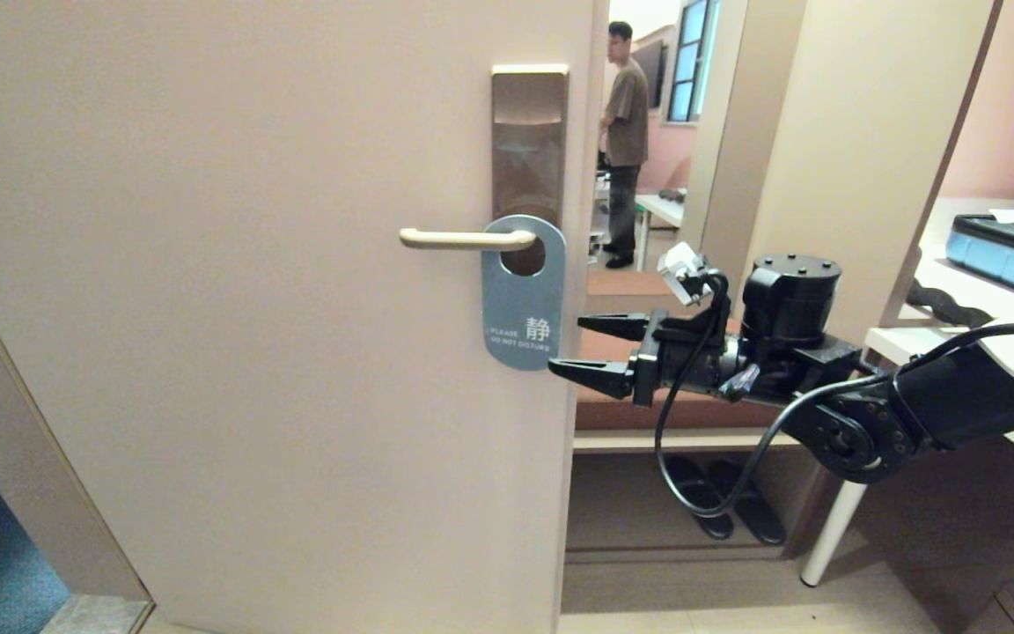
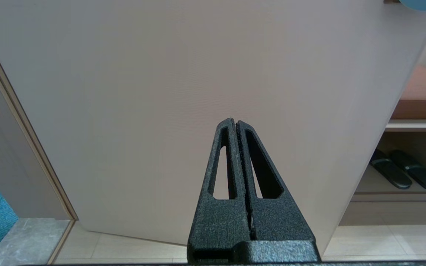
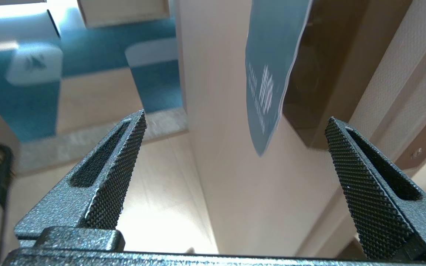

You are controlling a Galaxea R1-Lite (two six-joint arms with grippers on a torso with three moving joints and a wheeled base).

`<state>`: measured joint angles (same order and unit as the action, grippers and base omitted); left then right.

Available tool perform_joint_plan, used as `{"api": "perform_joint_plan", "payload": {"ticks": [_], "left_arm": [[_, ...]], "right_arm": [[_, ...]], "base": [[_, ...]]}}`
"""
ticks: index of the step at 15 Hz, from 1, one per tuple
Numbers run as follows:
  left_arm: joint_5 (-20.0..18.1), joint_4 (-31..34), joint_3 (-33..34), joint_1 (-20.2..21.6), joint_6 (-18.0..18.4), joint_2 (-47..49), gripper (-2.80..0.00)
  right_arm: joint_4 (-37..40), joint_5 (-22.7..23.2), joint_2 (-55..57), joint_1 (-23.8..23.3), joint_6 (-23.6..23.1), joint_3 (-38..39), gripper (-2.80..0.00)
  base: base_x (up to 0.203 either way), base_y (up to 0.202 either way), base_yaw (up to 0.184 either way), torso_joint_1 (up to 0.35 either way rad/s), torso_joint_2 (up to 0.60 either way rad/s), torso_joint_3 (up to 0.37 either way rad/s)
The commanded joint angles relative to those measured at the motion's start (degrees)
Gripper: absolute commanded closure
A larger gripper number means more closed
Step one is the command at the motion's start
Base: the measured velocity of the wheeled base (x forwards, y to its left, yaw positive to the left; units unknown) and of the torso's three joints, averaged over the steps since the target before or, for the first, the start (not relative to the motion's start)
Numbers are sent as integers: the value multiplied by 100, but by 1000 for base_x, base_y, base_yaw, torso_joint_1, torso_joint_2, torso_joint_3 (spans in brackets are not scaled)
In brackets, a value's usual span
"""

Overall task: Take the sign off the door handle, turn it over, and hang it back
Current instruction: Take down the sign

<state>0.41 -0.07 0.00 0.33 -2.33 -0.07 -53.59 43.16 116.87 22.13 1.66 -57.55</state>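
Sign (image 1: 523, 304): grey-blue side faces out, hanging on the door handle (image 1: 465, 238) by its oval hole, near the door's free edge
Sign writing: big white Chinese character low on the face, with "PLEASE DO NOT DISTURB" in small white caps beside it — readable in the head view, only a smear in the right wrist view (image 3: 272, 74)
Sign axis: long axis runs straight up and down, hole end at the top, rounded bottom end pointing at the floor; flat face lies along the door
Right gripper (image 1: 591, 348): closest to the camera of all this, reaching in level from the right, tips just past the door edge and right beside the sign's lower corner — not touching it as far as I can see
Right jaws: spread wide, nothing between them
Left gripper (image 2: 236, 123): only shows in its own wrist view, low down facing the plain door panel, fingers pressed together with nothing in them
Door handle: slim cream-gold lever lying horizontal, free end pointing left, mounted on the lock plate (image 1: 529, 141)
Lock plate: tall bronze-brown rectangle, upright; no readable marking on it
Slippers (image 1: 723, 502): dark pair on the low shelf past the door
Farther back: a person (image 1: 626, 141) standing in the room beyond the doorway, by a window
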Motion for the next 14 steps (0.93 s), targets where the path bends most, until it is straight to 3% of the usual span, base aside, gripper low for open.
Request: {"api": "perform_joint_plan", "payload": {"ticks": [1, 11, 14], "left_arm": [[2, -1, 0, 2, -4, 7, 0], [2, -1, 0, 2, -4, 7, 0], [2, -1, 0, 2, -4, 7, 0]], "right_arm": [[-23, 26, -15, 2, 92, -90, -280], [-11, 89, -167, 109, 151, -38, -280], [-20, 395, -261, 178, 273, -28, -280]], "base": [[0, 0, 0, 0, 0, 0], [0, 0, 0, 0, 0, 0], [0, 0, 0, 0, 0, 0]]}}
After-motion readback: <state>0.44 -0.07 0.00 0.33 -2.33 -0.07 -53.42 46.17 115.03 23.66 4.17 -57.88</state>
